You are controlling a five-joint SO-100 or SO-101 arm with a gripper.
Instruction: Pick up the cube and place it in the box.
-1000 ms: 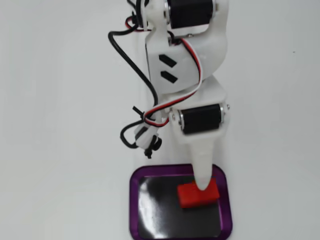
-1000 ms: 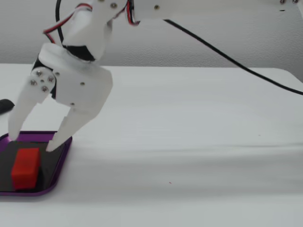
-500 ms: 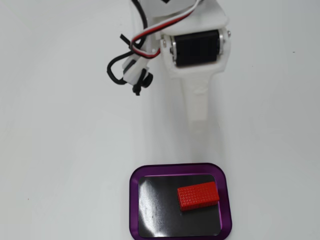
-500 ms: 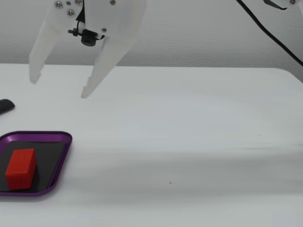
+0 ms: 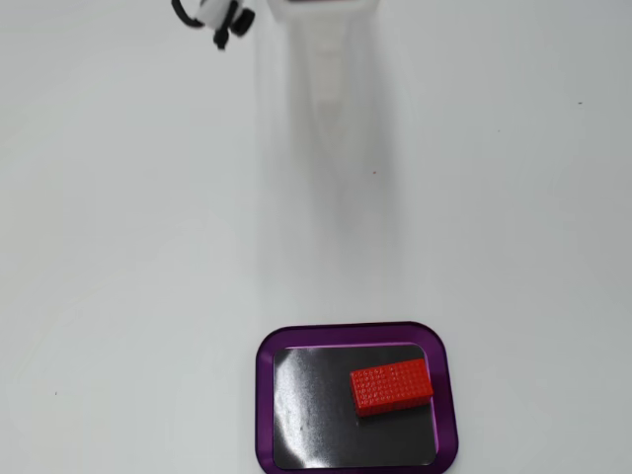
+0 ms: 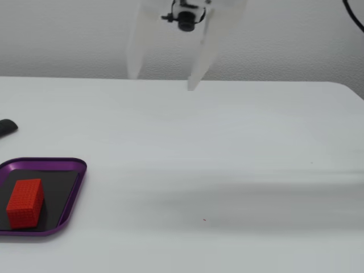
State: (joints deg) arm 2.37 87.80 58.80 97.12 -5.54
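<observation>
The red cube point(image 5: 392, 386) lies flat inside the box point(image 5: 265, 395), a purple-rimmed tray with a black bottom, towards its right side in a fixed view. In the other fixed view the cube point(image 6: 25, 203) sits in the box point(image 6: 45, 162) at the lower left. My gripper point(image 6: 164, 81) hangs high at the back of the table, far from the box. It is motion-blurred, with its two white fingers spread apart and nothing between them. It shows as a pale smear point(image 5: 329, 79) at the top of a fixed view.
A small black object point(image 6: 7, 127) lies at the left edge of the white table. A black cable point(image 6: 352, 14) hangs at the top right. The arm's black camera point(image 6: 185, 20) sits above the fingers.
</observation>
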